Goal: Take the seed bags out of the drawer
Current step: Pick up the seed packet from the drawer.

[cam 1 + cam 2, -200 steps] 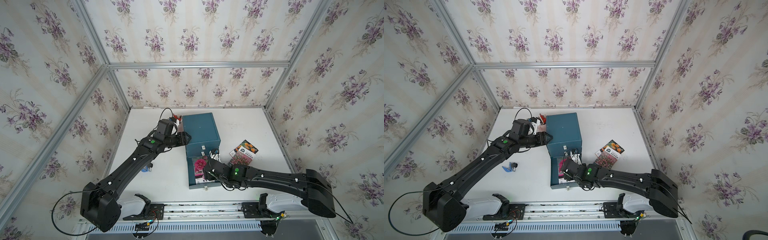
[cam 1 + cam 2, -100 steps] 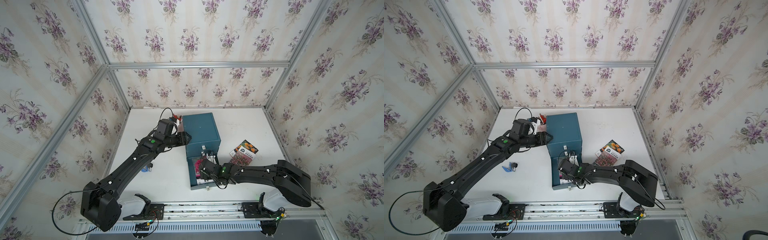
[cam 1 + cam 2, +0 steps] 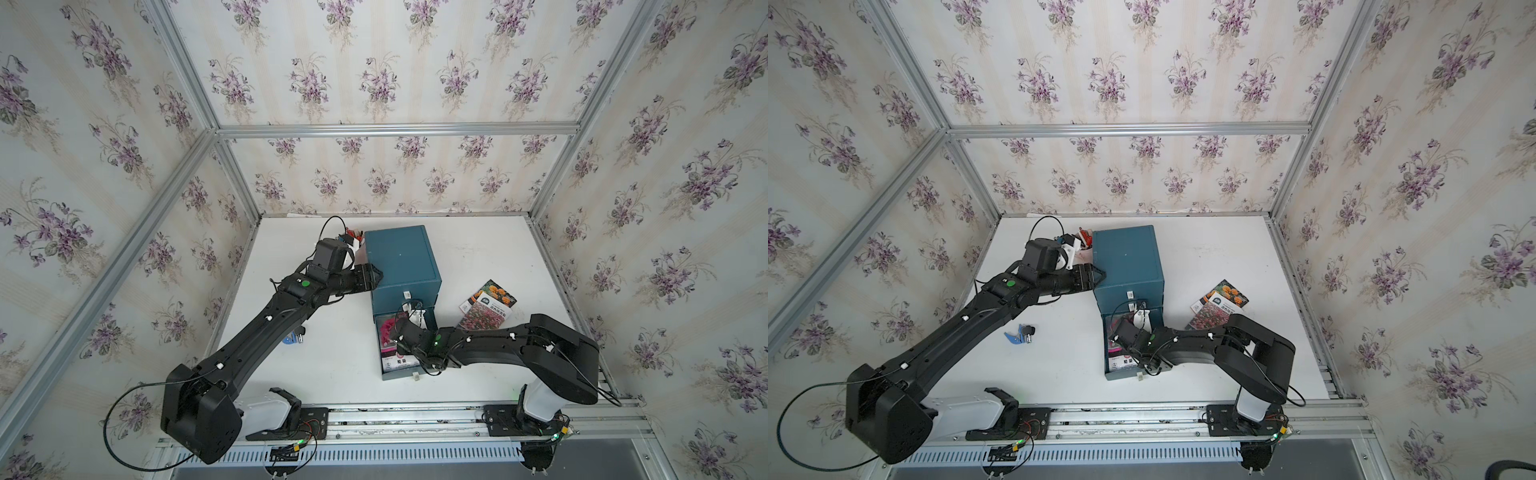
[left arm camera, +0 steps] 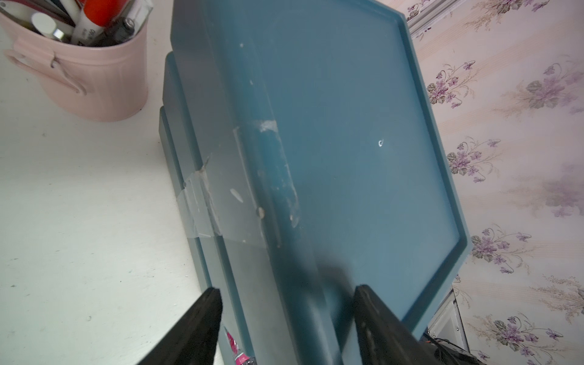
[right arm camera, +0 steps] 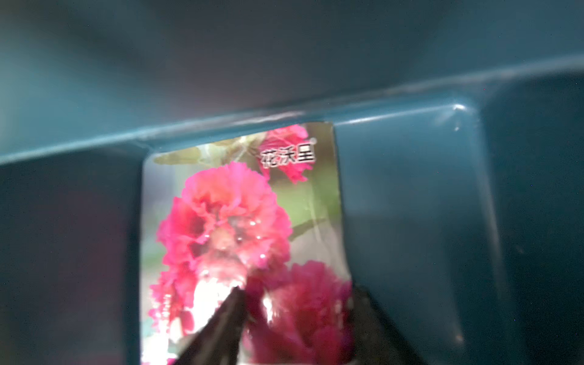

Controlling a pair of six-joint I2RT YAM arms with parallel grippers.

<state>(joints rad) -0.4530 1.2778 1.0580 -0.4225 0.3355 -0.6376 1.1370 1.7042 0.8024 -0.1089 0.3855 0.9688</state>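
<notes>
Right pincer [image 5: 297, 287] is down inside the open drawer [image 5: 410, 189]. Its black fingers [image 5: 221, 319] stand a little apart on the magenta-flower packet [image 5: 227, 221], one on the glossy face and one at the packet's edge. I cannot tell whether they have pinched it. Only the right wrist view shows that contact. In both top views the wrist covers the spot, and only a strip of the packet [image 3: 385, 330] [image 3: 1115, 332] shows in the drawer.

On the white table [image 3: 478, 249] stands a blue cabinet [image 3: 399, 257], its bottom drawer [image 3: 401, 374] pulled out toward the arm bases. The left arm [image 3: 266, 328] stretches long and low from its base to the cabinet's left side. The left wrist view shows the left pincer [image 4: 286, 287] astride the cabinet's [image 4: 347, 126] upper edge, one finger down the side wall and one over the top. The jaws are apart, but I cannot tell whether they squeeze it. The right arm [image 3: 498, 345] is folded at the elbow, with its forearm lying low toward the drawer.

Right of the cabinet two more packets lie on the table, with the pink-field packet [image 3: 484, 316] overlapping the orange-flower packet [image 3: 496, 291]. A pink cup of pens [image 4: 104, 85] stands just beside the cabinet. It is plain in the left wrist view and mostly hidden in the top views. A small blue clip [image 3: 1017, 336] lies by the left arm in a top view.
</notes>
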